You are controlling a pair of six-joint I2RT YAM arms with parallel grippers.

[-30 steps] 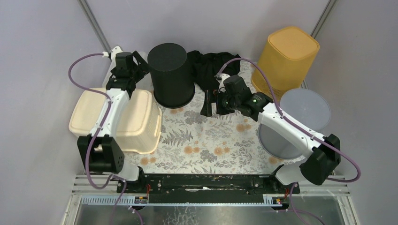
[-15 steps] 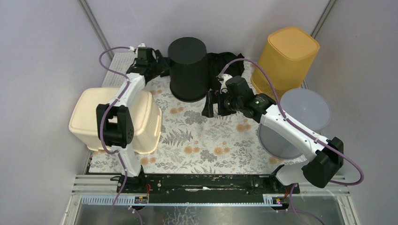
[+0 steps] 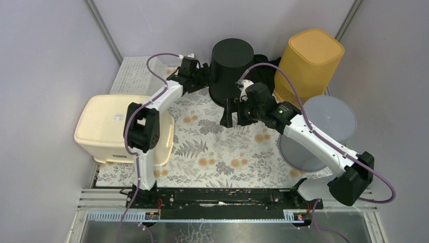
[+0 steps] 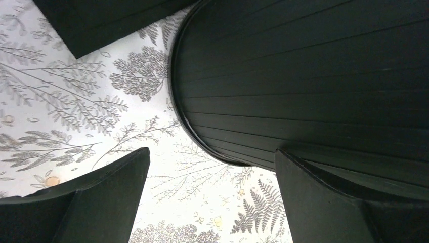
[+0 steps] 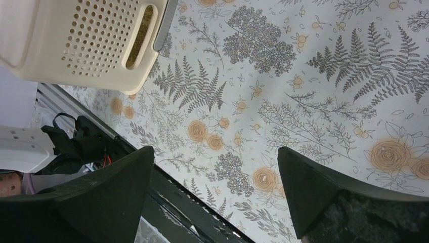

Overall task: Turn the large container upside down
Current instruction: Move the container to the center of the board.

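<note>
Grey walls close in a fern-and-rose printed counter cloth (image 3: pixel 217 152), and the task's thing, the tall black ribbed plastic bin (image 3: pixel 230 71), stands at the far middle of it. You see its closed base facing up. In the left wrist view its wide rim (image 4: pixel 189 126) sits against the cloth, so it reads as already mouth-down.

Your left claw (image 3: pixel 204 77) is stretched out low beside the bin's left wall, fingers spread wide and holding nothing. One finger (image 4: pixel 324 197) lies just against the ribbed side, though you cannot tell whether it touches. That low reach suits steadying or nudging the bin more than lifting it.

Your right claw (image 3: pixel 231 114) hangs just in front of the bin, also spread and empty, looking down at bare cloth and the cream perforated plastic basket (image 5: pixel 91 45). It seems parked clear so the bin has room.
</note>
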